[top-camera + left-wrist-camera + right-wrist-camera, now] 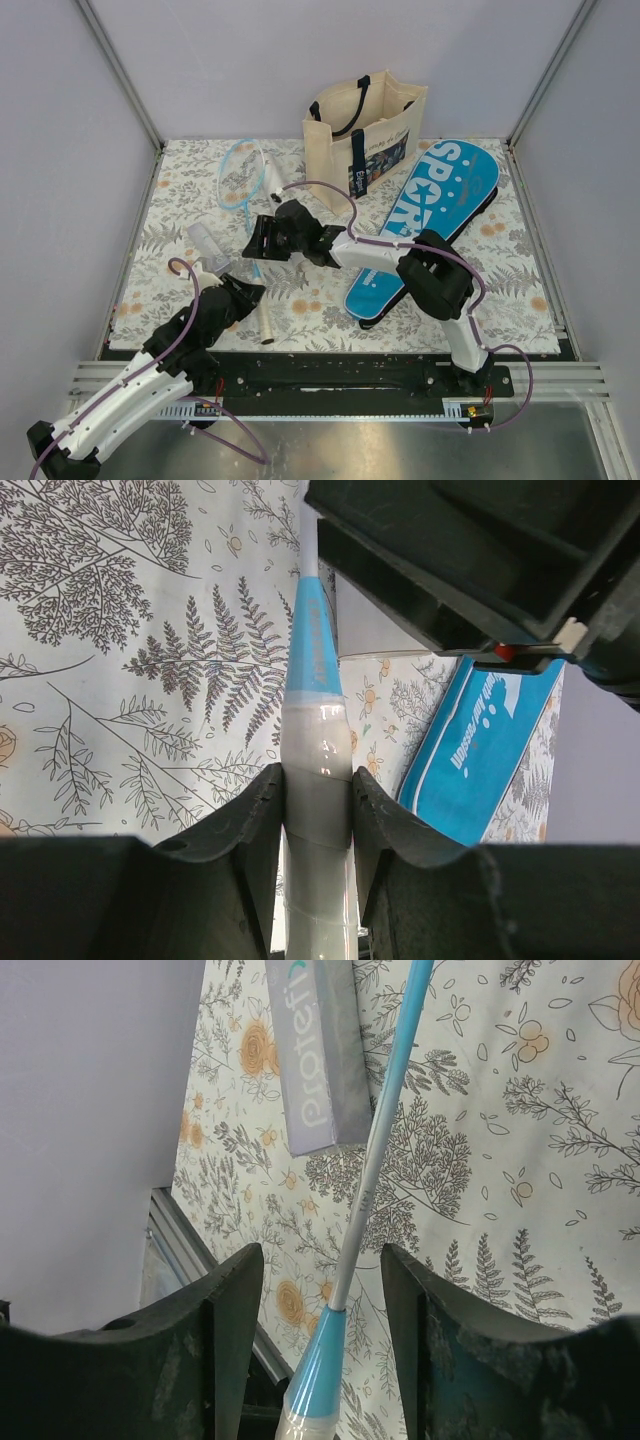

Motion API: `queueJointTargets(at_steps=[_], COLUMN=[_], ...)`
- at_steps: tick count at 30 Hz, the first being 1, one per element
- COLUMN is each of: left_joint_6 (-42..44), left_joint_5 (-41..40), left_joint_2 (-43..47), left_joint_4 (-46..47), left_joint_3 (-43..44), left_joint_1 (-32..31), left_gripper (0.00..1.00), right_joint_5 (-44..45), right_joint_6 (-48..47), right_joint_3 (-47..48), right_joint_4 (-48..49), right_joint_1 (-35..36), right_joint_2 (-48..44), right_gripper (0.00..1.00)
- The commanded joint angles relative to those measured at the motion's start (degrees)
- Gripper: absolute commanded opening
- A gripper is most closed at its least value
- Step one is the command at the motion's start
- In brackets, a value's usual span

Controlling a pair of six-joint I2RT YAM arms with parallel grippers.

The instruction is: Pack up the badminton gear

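- The racket is held above the floral table at the front left. We see its white handle pointing toward the arms and its thin shaft running away from them.
- The left gripper has its jaws closed on that white handle just below the light-blue cone, pinching it from both sides.
- Farther up we find the right gripper. Its jaws stand open astride the shaft with a gap on each side, holding nothing.
- The long tube lies flat just beside the shaft.
- The racket's head is at the back left, near the cream tote bag.
- The blue case lettered "SPORT" lies flat on the right, and we see the right arm crossing over its near end.
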State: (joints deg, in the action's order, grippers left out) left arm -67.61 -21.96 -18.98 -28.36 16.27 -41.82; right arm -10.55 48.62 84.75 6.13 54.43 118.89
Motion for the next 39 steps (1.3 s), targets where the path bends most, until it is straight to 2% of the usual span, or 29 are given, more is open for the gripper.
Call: queueJointTargets(at_steps=[1, 4, 7, 13, 16, 18, 19, 22, 27, 33, 36, 39], left_joint_6=[0.29, 0.55, 0.9, 1.96, 2.84, 3.36, 4.06, 6.26, 10.48, 15.93, 19.18, 21.64], left_joint_5=[-1.51, -1.6, -1.51, -1.86, -1.86, -1.6, -1.34, -0.63, 0.86, 5.07, 6.4, 6.4], left_joint_2=[0.7, 0.44, 0.26, -0.26, -0.53, -0.35, -0.27, -0.27, -0.44, -0.09, 0.0, -0.44], left_joint_4=[3.92, 4.28, 4.8, 4.81, 4.98, 4.89, 4.89, 4.72, 4.72, 5.42, 5.16, 4.89], left_joint_3=[0.69, 0.87, 1.13, 2.01, 2.71, 3.24, 3.5, 4.73, 7.28, 10.26, 11.85, 12.73], left_joint_1=[0.16, 0.25, 0.25, 0.16, 0.16, 0.25, 0.25, 0.16, 0.25, 0.25, 0.25, 0.25], left_gripper=[0.0, 0.0, 0.0, 0.01, 0.05, 0.12, 0.2, 0.36, 0.56, 0.7, 0.85, 0.93], right_joint_5=[-1.23, -1.76, -2.72, -2.9, -3.52, -3.87, -3.96, -4.66, -5.8, -6.06, -6.15, -5.63], right_joint_6=[1.21, 2.18, 3.14, 4.46, 5.6, 6.48, 7.01, 8.15, 10.09, 9.56, 9.65, 9.56], right_joint_3=[3.66, 4.37, 4.46, 1.83, 0.25, -1.07, -1.69, -3.71, -6.61, -9.16, -11.35, -14.07], right_joint_4=[0.99, 1.08, 2.39, 6.69, 9.07, 10.74, 11.61, 14.51, 18.74, 20.5, 21.81, 22.87], right_joint_1=[0.15, 0.15, 0.15, -0.2, -0.64, -1.08, -1.26, -2.4, -4.68, -6.88, -8.37, -9.61], right_joint_2=[1.69, 2.66, 3.1, 1.17, 0.03, -1.2, -1.64, -3.75, -7.96, -13.24, -16.66, -20.79], right_gripper=[0.59, 0.57, 0.5, 0.15, 0.01, 0.0, 0.0, 0.0, 0.0, 0.0, 0.0, 0.0])
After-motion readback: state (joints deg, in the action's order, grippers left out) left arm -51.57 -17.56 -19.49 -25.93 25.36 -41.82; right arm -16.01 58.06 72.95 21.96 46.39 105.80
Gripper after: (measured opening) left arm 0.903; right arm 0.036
